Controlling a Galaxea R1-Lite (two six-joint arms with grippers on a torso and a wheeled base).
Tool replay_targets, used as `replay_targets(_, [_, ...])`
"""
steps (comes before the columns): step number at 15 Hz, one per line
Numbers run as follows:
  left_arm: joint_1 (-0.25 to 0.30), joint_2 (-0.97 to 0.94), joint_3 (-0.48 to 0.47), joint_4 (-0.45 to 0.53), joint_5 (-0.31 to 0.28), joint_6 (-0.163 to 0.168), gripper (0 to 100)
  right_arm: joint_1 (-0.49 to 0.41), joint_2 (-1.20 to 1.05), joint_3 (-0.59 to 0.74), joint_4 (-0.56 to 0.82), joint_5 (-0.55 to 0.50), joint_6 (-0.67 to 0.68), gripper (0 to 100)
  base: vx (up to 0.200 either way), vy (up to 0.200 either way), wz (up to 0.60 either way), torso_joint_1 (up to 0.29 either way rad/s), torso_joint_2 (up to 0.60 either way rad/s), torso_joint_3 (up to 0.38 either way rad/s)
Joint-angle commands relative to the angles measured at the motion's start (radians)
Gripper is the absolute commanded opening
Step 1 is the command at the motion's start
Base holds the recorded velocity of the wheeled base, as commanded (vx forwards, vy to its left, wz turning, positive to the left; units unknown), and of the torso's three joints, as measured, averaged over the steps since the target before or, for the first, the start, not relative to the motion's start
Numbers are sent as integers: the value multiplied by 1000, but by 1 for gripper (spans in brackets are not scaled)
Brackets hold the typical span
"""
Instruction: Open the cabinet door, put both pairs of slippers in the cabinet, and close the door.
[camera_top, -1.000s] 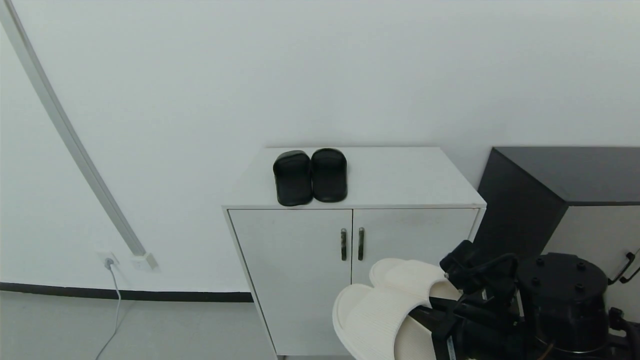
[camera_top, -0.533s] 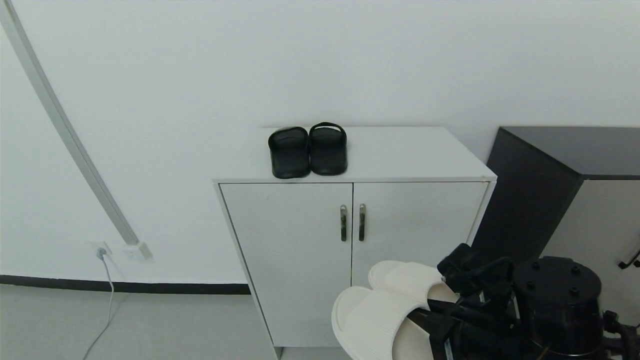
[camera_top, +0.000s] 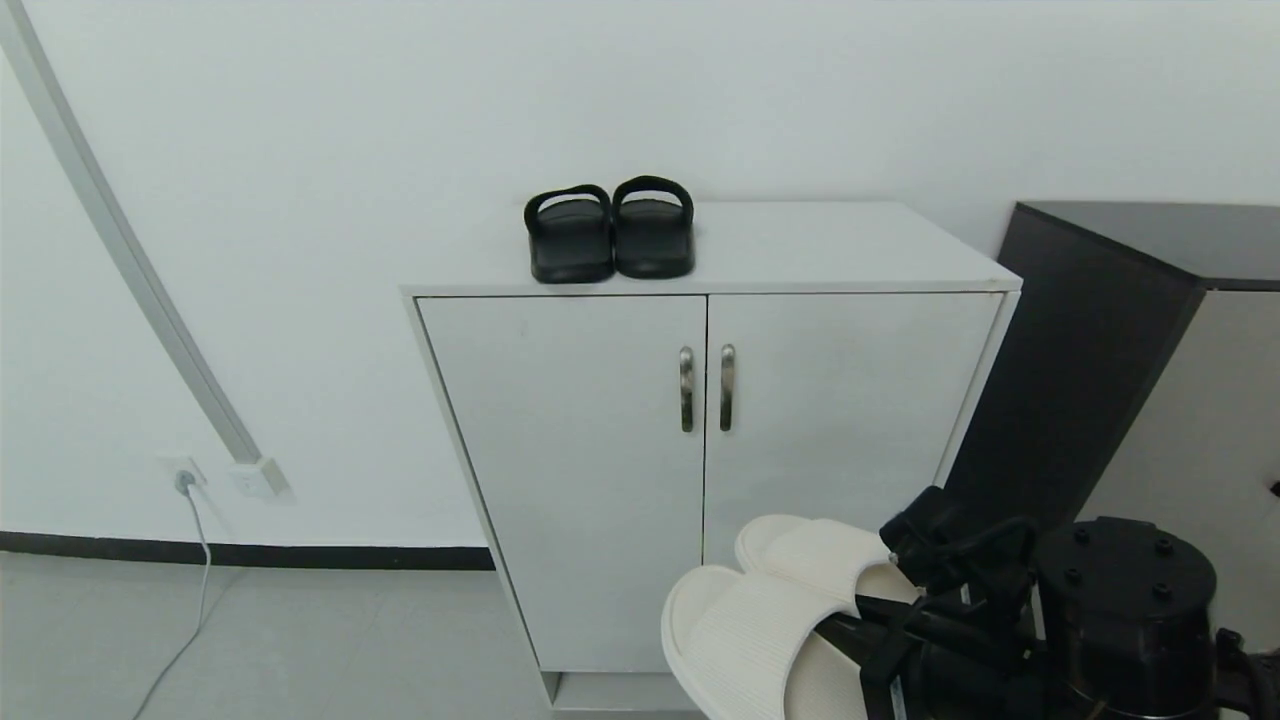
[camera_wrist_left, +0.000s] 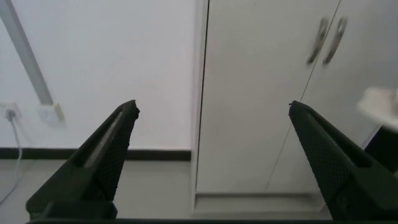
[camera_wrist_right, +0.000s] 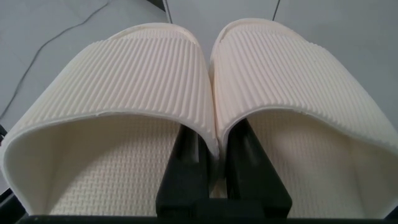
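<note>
We've got the white cabinet (camera_top: 700, 480) standing against the wall, both doors shut, the 2 metal handles (camera_top: 706, 388) side by side at the centre seam

Up on its top, near the front edge and over the left door, sits the black pair of slippers (camera_top: 610, 230), the 2 touching, their open ends facing us

The cream pair of slippers (camera_top: 790, 610) is off the floor, low down in front of the right door, and the right gripper (camera_top: 875, 625) has it. From the right wrist we see the ribbed straps pressed together and the 2 black fingers (camera_wrist_right: 186, 168) closed narrow on the adjoining inner walls, 1 finger inside each slipper

The left gripper (camera_wrist_left: 212, 107) is spread wide with nothing between its fingers, low and facing the cabinet's left front edge, the handles up beyond it and a corner of the cream pair off to the side

A dark cabinet (camera_top: 1100, 350) stands just beside the white one on the right, and on the left wall a slanted conduit (camera_top: 120, 250) runs down to a socket (camera_top: 183, 478) with a cable trailing to the floor (camera_top: 300, 650)
</note>
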Motion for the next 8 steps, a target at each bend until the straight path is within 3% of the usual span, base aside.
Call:
replay_targets(1, [-6,197,-202,11,-40,-71,100,0,11,1,-1,-1,0,0,0,0,0,-134,481,334])
replay_targets(3, [-6,328,-203,-6,-140,-74,100,0,11,1,-1,-1,0,0,0,0,0,-127,466,339])
replay_targets(7, [-8,533,-206,-119,-276,-65,100,-1,20,4,-1,1,2,0,0,0,0,-95,456,354])
replay_targets(8, [-11,593,-208,-182,-339,-60,100,-1,19,4,-1,-1,2,0,0,0,0,-71,456,373])
